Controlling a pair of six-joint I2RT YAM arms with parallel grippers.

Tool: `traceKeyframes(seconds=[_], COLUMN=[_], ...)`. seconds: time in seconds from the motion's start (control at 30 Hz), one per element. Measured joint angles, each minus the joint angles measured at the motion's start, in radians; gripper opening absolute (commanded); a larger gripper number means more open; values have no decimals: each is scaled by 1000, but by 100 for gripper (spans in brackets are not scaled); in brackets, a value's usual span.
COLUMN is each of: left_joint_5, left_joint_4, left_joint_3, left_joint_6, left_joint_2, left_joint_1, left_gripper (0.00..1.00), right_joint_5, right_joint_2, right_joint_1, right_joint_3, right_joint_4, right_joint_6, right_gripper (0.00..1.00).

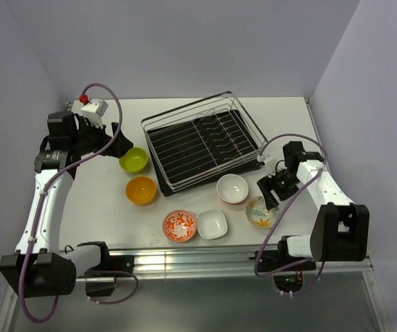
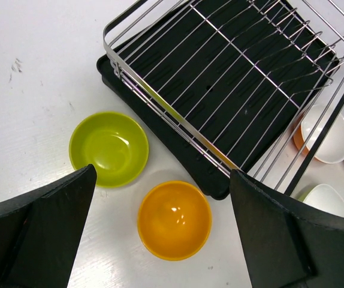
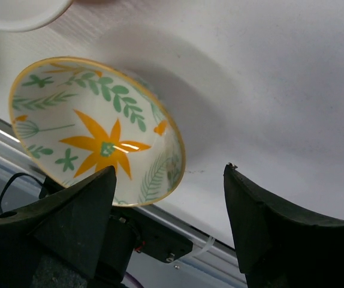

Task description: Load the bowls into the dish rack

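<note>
The dish rack (image 1: 185, 149), a silver wire basket over a black tray, stands at the back centre with no bowl in it. To its left on the table lie the lime green bowl (image 1: 134, 160) (image 2: 109, 148) and orange bowl (image 1: 141, 190) (image 2: 174, 219), and in front of it the round white bowl (image 1: 232, 189), squarish white bowl (image 1: 211, 224), red-patterned bowl (image 1: 179, 225) and leaf-print bowl (image 1: 259, 211) (image 3: 94, 135). My left gripper (image 1: 119, 145) (image 2: 162, 174) hangs open above the green and orange bowls. My right gripper (image 1: 271, 192) (image 3: 169, 171) is open low over the leaf-print bowl, whose right rim lies between the fingers.
The table's near edge with its metal rail (image 1: 205, 259) runs just in front of the front bowls. Grey walls close in the table at the left, back and right. The rack (image 2: 232, 78) fills the upper right of the left wrist view.
</note>
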Motion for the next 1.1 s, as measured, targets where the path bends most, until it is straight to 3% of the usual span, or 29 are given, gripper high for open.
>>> traceKeyframes(seconds=[0.37, 0.5, 0.63, 0.7, 0.73, 0.77, 1.1], left_joint_5=[19, 19, 16, 15, 15, 15, 24], left_joint_4=[43, 45, 58, 69, 75, 79, 83], left_joint_3=[0, 0, 0, 0, 0, 0, 5], left_joint_6=[-1, -2, -5, -8, -15, -21, -39], left_joint_2=[-12, -12, -12, -12, -12, -12, -24], left_joint_1=[0, 0, 0, 0, 0, 0, 0], left_gripper=[100, 100, 99, 99, 98, 98, 93], right_joint_5=[-8, -28, -47, -53, -56, -55, -36], right_joint_2=[149, 191, 200, 200, 200, 199, 29], right_joint_1=[0, 0, 0, 0, 0, 0, -6], right_joint_3=[-19, -20, -21, -23, -24, -27, -28], right_joint_4=[86, 93, 91, 91, 91, 91, 7], right_joint_6=[-1, -10, -29, -37, -41, -51, -71], right_gripper=[57, 45, 28, 24, 6, 0, 0])
